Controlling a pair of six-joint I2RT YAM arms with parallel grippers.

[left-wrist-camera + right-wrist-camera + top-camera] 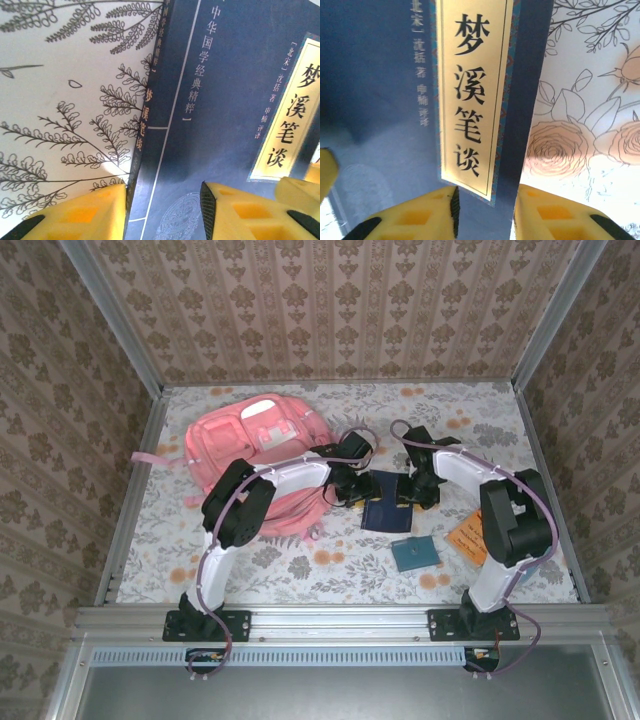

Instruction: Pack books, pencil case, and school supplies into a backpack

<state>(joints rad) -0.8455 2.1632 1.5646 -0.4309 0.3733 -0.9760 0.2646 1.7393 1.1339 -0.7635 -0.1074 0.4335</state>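
The dark navy book (385,508) lies flat mid-table, right of the salmon-pink backpack (250,440). My left gripper (352,485) is at its left edge. In the left wrist view the left gripper (162,200) is open and straddles the spine: one finger (100,210) rests on the cloth, the other on the navy book's cover (225,125). My right gripper (412,490) is at the right edge. It (486,205) is open too, one finger (427,212) over the navy book's cover (375,100), the other beyond the edge. The small teal book (413,553) and the orange book (466,532) lie nearer. The pencil case is partly in view under my right arm.
A floral cloth (330,560) covers the table. Patterned walls and metal rails (130,490) close it in on three sides. Both forearms cross above the middle, the left one over the backpack's middle.
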